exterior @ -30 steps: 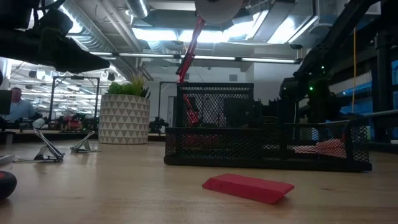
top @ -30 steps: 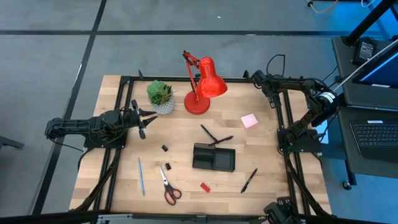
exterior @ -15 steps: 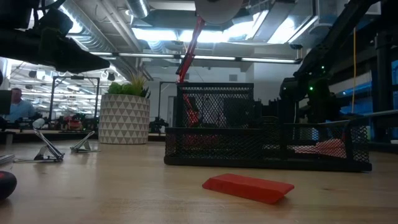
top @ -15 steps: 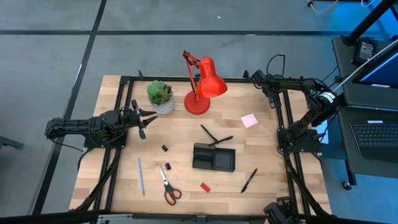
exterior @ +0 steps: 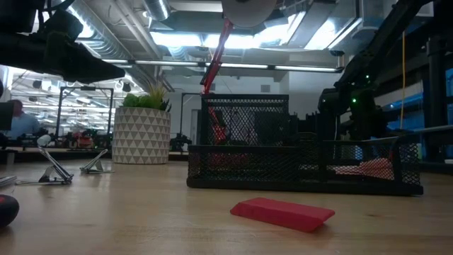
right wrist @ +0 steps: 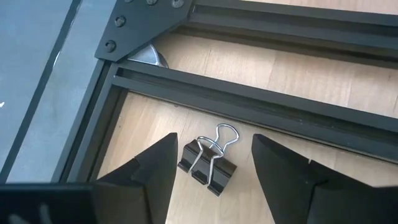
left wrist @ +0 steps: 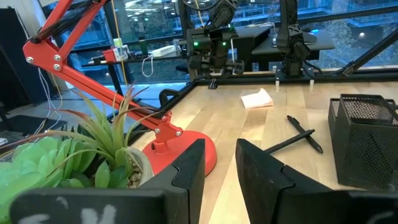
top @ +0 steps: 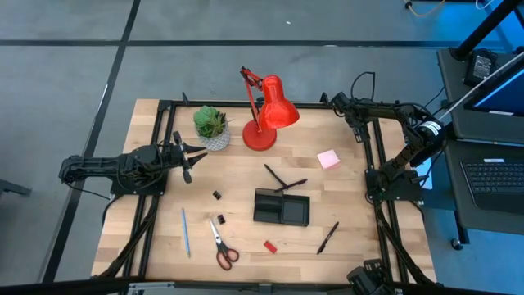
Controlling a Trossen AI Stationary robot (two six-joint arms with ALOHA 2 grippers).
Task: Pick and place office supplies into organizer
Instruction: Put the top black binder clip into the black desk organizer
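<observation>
Supplies lie scattered on the wooden table (top: 237, 184) around one black mesh organizer (top: 282, 207). We count one red-handled scissors (top: 219, 242), one thin blue pen (top: 185, 231), one tiny red block (top: 269, 245), two small black clips (top: 219, 207) left of the organizer, two crossed black pens (top: 282, 178) just behind it, a third black pen (top: 328, 238) to its front right, and one pink sticky-note pad (top: 328, 159). Our left gripper (top: 187, 156) hovers by the potted plant (top: 212, 125) beside the red lamp (top: 267, 115), fingers (left wrist: 186, 171) narrowly parted, holding nothing. Our right gripper (top: 336, 101) sits at the far right corner, jaws spread wide over one more binder clip (right wrist: 207, 163), not touching it.
</observation>
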